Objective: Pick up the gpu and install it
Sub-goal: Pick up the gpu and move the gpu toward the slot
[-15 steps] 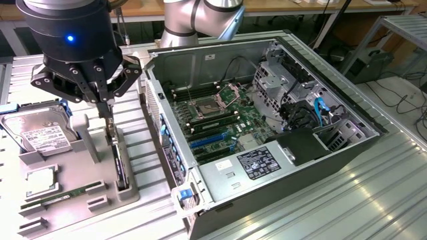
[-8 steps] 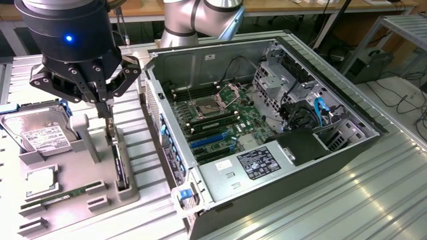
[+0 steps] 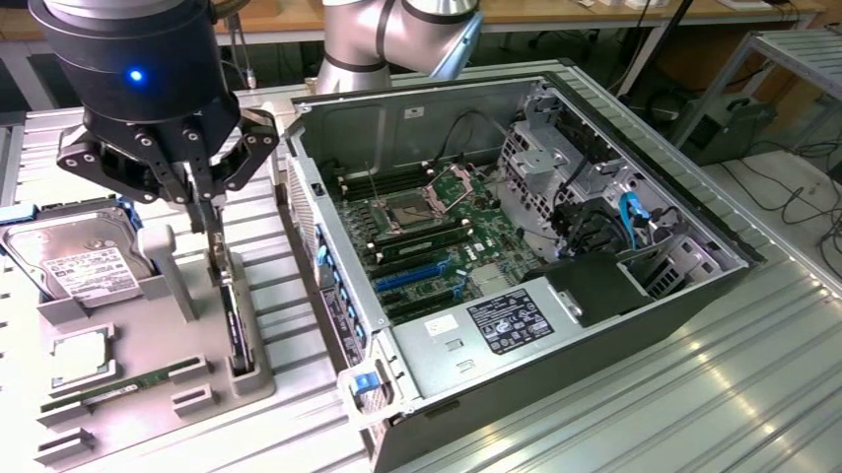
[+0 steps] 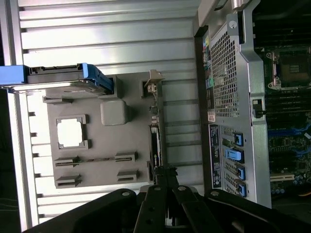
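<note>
gripper [image 3: 211,225] fingers are pinching together on the top edge of the gpu [image 3: 237,325], which is standing on edge in a gray tray [image 3: 132,389] slot beside the open pc case [image 3: 684,305]; card is looking light, stiff, fragile, so taking the bare board edge is seeming safest; wrist view is giving the card's full length, exterior view is giving the blue motherboard slots [image 3: 408,281]

Arm reaching in from twelve o'clock in the exterior view, wrist upright at ten o'clock, gripper [image 3: 211,229] pointing straight down, fingers pinched together on the gpu [image 3: 235,320].
</note>
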`<action>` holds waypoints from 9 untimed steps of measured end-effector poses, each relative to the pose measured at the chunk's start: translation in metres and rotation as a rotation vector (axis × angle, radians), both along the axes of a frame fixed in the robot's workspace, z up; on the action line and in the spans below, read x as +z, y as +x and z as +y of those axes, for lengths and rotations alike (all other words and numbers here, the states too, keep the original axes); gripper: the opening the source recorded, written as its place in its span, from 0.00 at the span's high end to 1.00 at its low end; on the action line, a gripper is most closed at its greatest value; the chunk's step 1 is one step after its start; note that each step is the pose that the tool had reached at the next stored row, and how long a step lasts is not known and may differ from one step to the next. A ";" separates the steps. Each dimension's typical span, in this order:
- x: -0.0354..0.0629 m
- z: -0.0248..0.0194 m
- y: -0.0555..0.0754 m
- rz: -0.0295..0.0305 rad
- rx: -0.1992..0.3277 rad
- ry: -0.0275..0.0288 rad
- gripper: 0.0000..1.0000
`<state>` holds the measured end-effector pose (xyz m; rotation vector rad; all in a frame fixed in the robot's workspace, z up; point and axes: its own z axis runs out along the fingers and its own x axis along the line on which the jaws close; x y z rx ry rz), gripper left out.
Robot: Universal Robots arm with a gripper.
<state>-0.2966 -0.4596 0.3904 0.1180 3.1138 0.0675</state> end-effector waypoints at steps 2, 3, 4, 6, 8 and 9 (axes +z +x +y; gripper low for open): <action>0.0000 0.0000 0.000 0.0000 0.000 0.0000 0.83; 0.0000 0.0000 0.000 0.0000 0.000 0.0000 0.76; 0.0000 0.0000 0.000 0.0000 0.000 0.0000 0.70; 0.0000 0.0000 0.000 0.0000 0.000 0.0000 0.58; 0.0000 0.0000 0.000 0.0000 0.000 0.0001 0.46; -0.0001 0.0001 0.000 -0.0001 0.000 0.0001 0.40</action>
